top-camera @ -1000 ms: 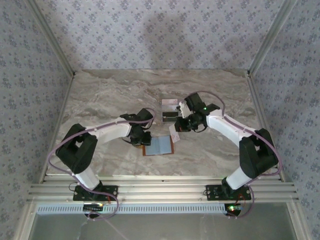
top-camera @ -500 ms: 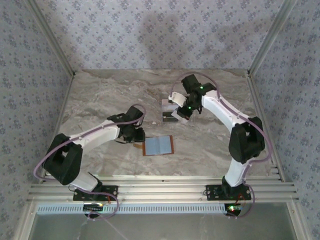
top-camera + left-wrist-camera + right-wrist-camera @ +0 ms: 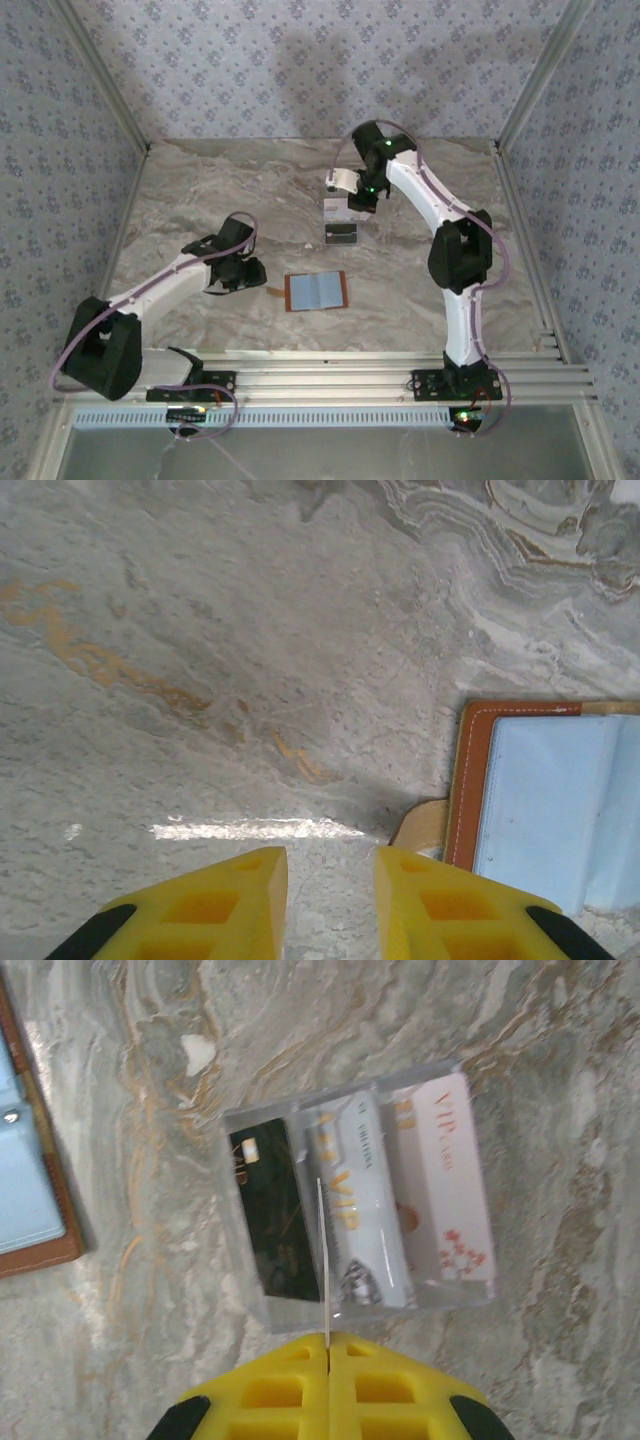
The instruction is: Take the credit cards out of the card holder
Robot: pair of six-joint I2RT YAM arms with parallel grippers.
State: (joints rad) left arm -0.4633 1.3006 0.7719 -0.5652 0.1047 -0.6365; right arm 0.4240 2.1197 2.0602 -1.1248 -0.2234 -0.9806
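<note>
The card holder (image 3: 316, 291) is lying open on the marble table (image 3: 200, 190), pale lining facing up. Its tab (image 3: 425, 825) is pointing toward the left gripper (image 3: 330, 855), whose jaws are standing apart around nothing. A pale credit card (image 3: 322, 1250) is being pinched edge-on by the right gripper (image 3: 328, 1345) above the clear tray (image 3: 290, 1312), which is holding a dark card (image 3: 270, 1215), a silver VIP card (image 3: 360, 1215) and a pinkish-white VIP card (image 3: 445, 1185).

Tan leather card holder (image 3: 316, 291) lies open flat, blue-grey lining up, tab (image 3: 425, 825) at its left edge. Dark card (image 3: 270, 1225), silver card (image 3: 362, 1215) and pink card (image 3: 445, 1190) lie side by side in a clear tray (image 3: 300, 1100). Right gripper (image 3: 327, 1342) pinches a fourth card (image 3: 322, 1260), seen edge-on.
</note>
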